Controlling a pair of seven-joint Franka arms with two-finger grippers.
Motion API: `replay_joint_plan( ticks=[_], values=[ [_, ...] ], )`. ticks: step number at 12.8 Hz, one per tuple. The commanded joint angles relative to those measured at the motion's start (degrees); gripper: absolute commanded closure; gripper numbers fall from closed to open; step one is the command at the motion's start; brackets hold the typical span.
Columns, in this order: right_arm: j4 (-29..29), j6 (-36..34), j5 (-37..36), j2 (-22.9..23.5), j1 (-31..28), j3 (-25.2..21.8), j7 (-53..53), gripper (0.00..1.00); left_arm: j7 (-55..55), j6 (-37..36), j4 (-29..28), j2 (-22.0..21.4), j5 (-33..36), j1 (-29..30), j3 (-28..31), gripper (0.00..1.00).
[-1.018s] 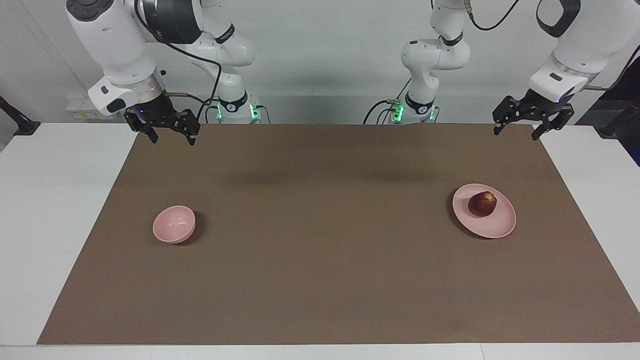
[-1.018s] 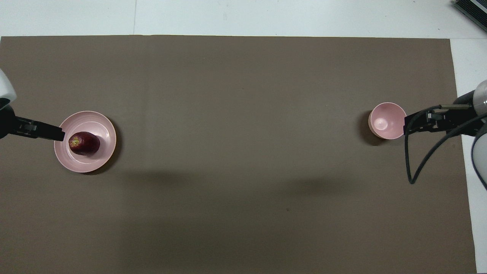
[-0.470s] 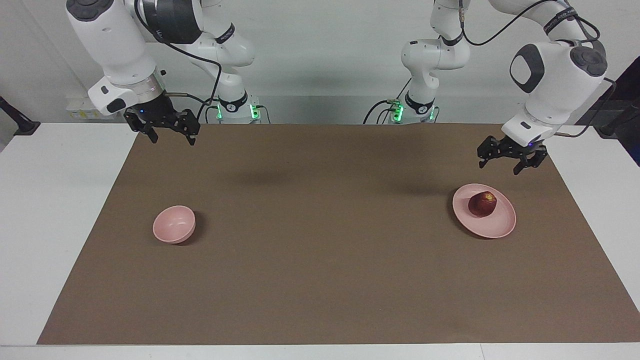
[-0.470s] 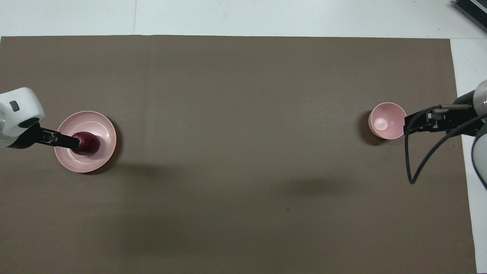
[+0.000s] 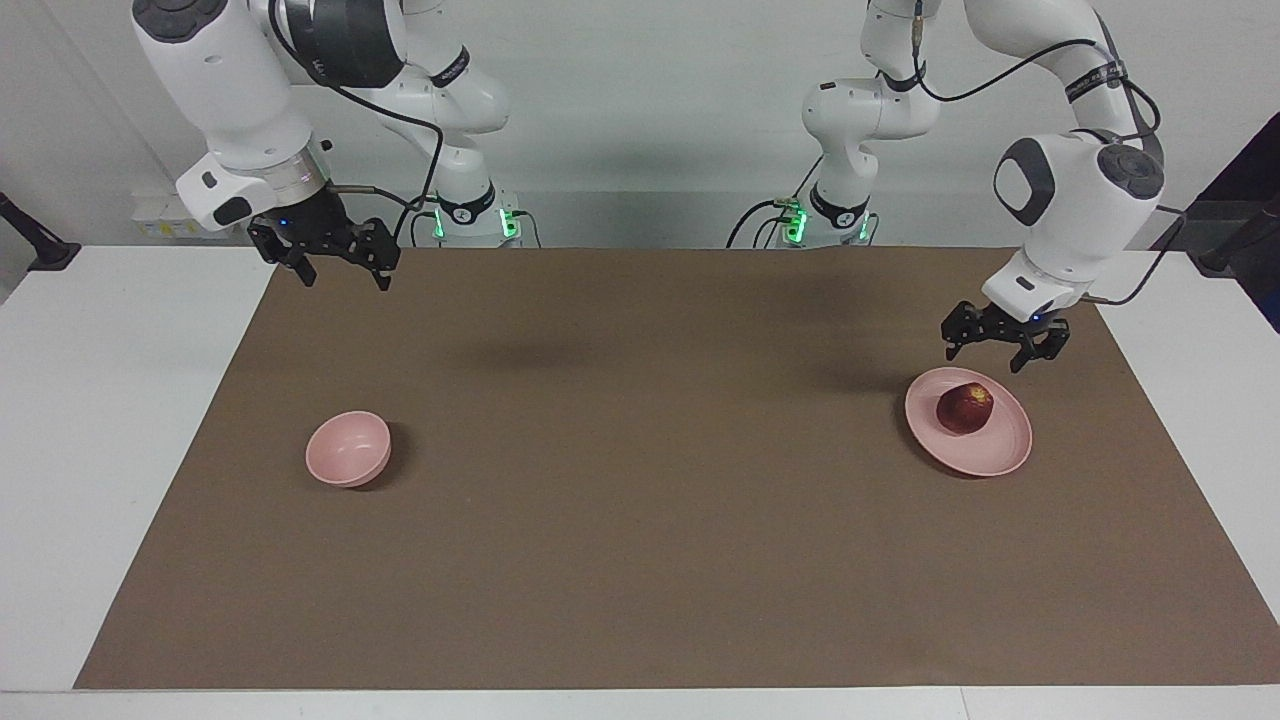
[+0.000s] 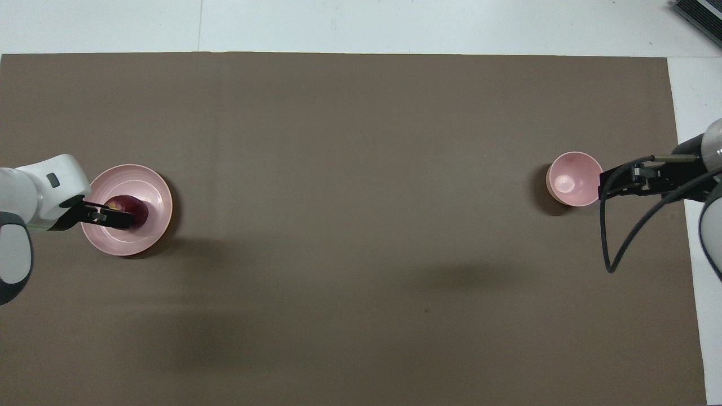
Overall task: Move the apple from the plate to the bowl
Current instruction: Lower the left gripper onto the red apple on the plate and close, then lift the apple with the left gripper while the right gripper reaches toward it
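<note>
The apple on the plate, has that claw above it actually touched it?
Apart. The facing view shows the left gripper open in the air above the plate, with brown mat visible between its fingertips and the apple.

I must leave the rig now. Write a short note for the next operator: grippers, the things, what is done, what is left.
Left gripper: open, in the air over the plate, not touching the apple.
Right gripper: open, waiting above the mat's edge at its own end.
Apple: lying on the plate.
Bowl: empty, toward the right arm's end.
Done: left gripper lowered toward the apple.
Left: grasp apple, carry it to the bowl, release.
</note>
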Motion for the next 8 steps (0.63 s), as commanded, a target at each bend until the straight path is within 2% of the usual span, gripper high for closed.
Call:
replay_joint_plan(
  ticks=[1,3,6,7,8],
  values=[
    [0.3,-0.4,0.4,0.0,-0.8,0.3,-1.6,0.00,0.9,7.7,-2.0,2.8,-0.1,0.5,-0.2,0.00],
    [0.3,-0.3,-0.5,0.0,-1.0,0.2,-1.6,0.00,0.8,13.5,-2.0,6.2,-0.1,0.5,-0.2,0.00],
    [-2.0,2.0,1.9,-1.1,-0.7,0.3,-0.1,0.00,0.8,14.9,-2.2,8.0,-0.1,1.0,-0.2,0.00],
    [-3.1,1.9,4.8,-1.9,-0.3,0.3,2.9,0.00,0.9,14.7,-2.8,7.9,-0.1,1.1,-0.2,0.11],
    [-3.8,1.4,6.0,-2.1,0.1,0.4,6.7,0.00,1.0,14.5,-3.1,7.7,-0.1,1.1,-0.2,0.26]
  ],
)
